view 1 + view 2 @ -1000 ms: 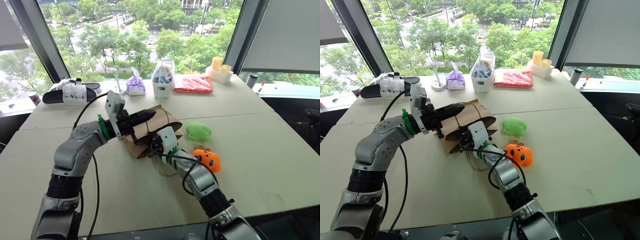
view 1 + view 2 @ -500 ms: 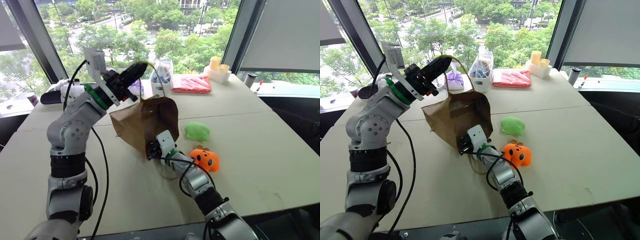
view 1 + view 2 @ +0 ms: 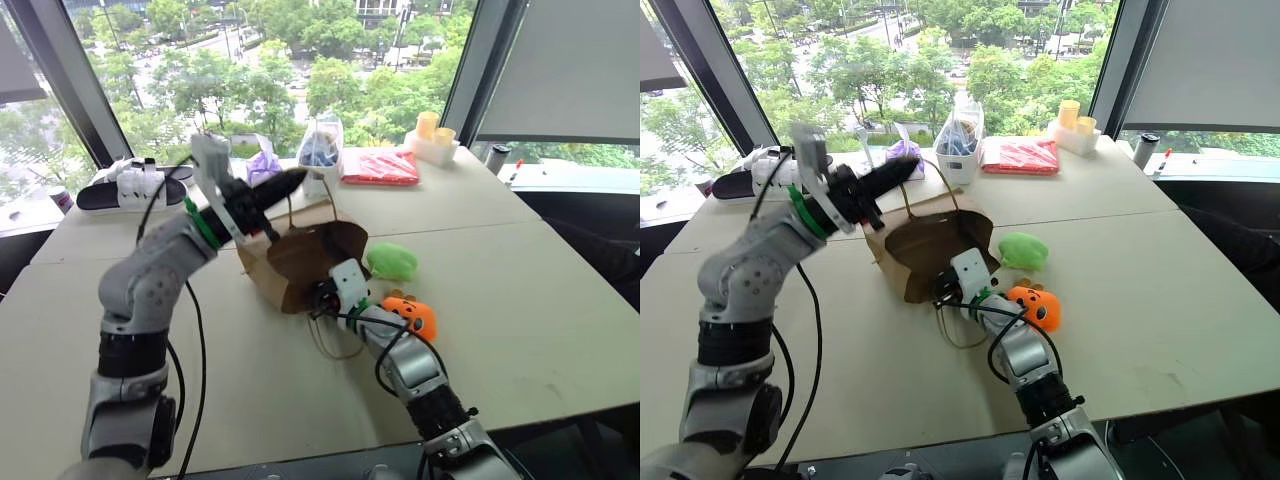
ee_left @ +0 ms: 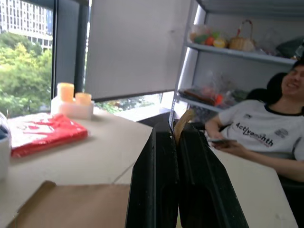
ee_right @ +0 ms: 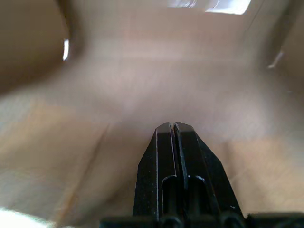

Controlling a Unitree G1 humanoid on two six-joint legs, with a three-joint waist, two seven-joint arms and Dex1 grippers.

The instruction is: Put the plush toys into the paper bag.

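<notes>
While the left gripper (image 3: 297,178) pinches the bag's handle (image 4: 182,124), its jaws closed, the right gripper (image 3: 940,292), closed and empty, pokes into the bag (image 3: 300,262). Both toys (image 3: 394,262) (image 3: 412,316) lie right of it. The thin handle could slip, collapsing the mouth.

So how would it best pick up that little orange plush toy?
Probably from straight above, closing across the orange plush toy's rounded middle. It sits free on the table, clear of the green plush blob, and its soft body should squash into a pinch.
</notes>
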